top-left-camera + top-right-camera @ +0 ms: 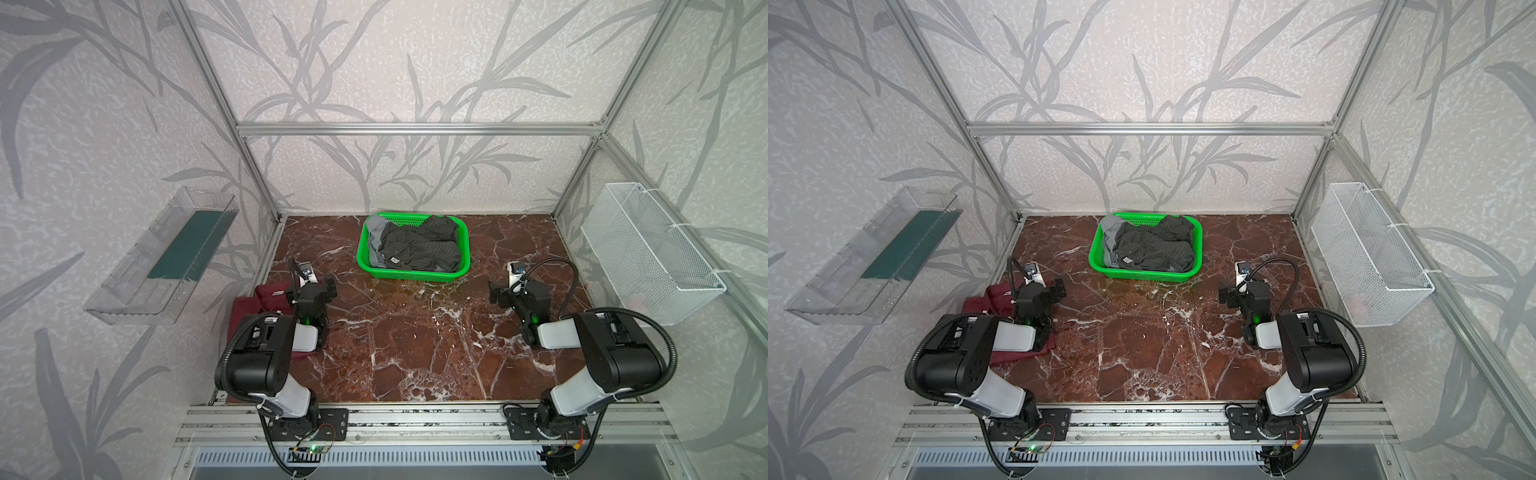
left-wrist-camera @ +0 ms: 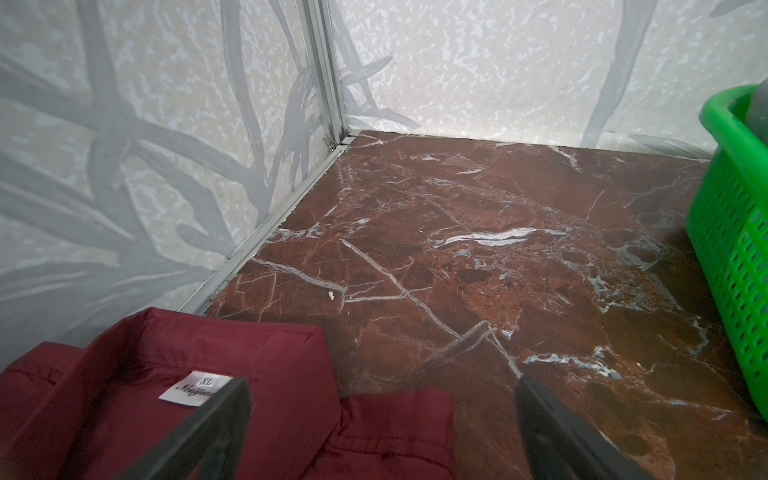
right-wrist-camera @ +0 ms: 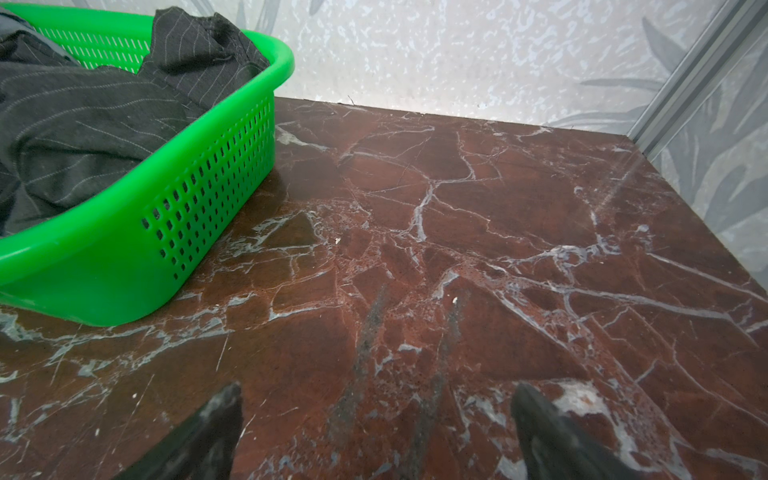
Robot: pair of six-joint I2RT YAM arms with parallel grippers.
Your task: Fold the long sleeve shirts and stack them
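Observation:
A charcoal-grey pinstriped shirt point(image 1: 419, 249) point(image 1: 1154, 249) point(image 3: 83, 124) lies crumpled in a green basket point(image 1: 413, 276) point(image 1: 1142, 276) point(image 3: 124, 270) at the back middle of the marble table. A maroon collared shirt point(image 1: 257, 303) point(image 1: 988, 299) point(image 2: 166, 395) lies folded at the table's left edge, partly hidden under my left arm; its XL label shows in the left wrist view. My left gripper point(image 1: 330, 286) point(image 1: 1061, 286) point(image 2: 382, 386) hovers open just past the maroon collar, holding nothing. My right gripper point(image 1: 494, 293) point(image 1: 1224, 295) point(image 3: 376, 395) stands open and holds nothing over bare marble, right of the basket.
A clear plastic bin point(image 1: 158, 257) hangs on the left wall and a white wire basket point(image 1: 648, 249) on the right wall. A paler grey cloth point(image 1: 374, 232) lies at the green basket's left end. Aluminium frame posts mark the table's corners.

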